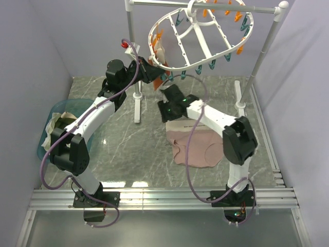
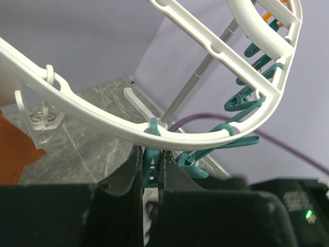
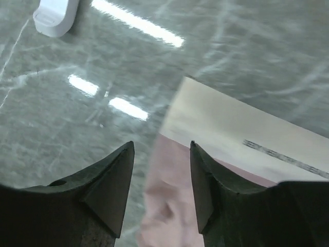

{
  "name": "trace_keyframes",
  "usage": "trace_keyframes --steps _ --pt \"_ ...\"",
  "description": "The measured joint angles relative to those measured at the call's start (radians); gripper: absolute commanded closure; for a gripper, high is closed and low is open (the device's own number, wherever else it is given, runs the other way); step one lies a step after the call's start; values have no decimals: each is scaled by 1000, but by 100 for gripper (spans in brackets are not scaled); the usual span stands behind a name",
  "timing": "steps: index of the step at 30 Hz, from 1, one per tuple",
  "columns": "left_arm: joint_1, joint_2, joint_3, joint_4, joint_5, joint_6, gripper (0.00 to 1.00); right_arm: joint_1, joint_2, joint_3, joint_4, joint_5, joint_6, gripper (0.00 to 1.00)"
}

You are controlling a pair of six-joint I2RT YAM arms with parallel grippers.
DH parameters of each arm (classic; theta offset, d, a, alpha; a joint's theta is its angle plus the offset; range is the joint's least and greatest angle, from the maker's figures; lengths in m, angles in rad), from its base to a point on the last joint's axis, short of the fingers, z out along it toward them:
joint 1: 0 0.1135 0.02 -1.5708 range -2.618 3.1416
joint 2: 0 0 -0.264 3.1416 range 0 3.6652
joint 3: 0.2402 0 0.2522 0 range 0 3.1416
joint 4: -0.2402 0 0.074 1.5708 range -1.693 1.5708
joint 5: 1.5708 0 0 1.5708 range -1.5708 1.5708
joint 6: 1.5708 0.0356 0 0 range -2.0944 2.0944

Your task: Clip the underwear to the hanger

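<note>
While soft underwear (image 1: pixel 198 146) lies rumpled, left tool (image 2: pixel 152 165) pinches plastic peg (image 2: pixel 151 146).

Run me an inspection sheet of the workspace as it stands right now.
Surface: grey marbled tabletop.
Job's things: underwear lying flat on the tabletop, unclipped; hanger hung from the stand's rail, tilted.
Clutter: teal basin holding crumpled cloth; rust-orange garment and a pale cloth at the hanger's left rim.
Grippers: left gripper shut on a teal peg; right gripper open above the underwear's waistband edge.
Cables: purple cables along both arms; the right one crosses over the underwear.
Surroundings: white pole stand, pale walls, metal rails at the near edge.
</note>
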Motion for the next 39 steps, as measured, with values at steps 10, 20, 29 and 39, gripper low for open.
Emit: trace_keyframes --steps 10,20,29,39 --pt "8 0 0 -3 0 1 100 90 164 26 -39 111 47 28" --pt "14 0 0 -2 0 1 100 92 198 26 -45 210 46 6" --pt "23 0 0 -2 3 7 100 85 227 5 -51 217 44 1" --pt "24 0 0 -2 7 10 100 82 225 -1 -47 233 59 0"
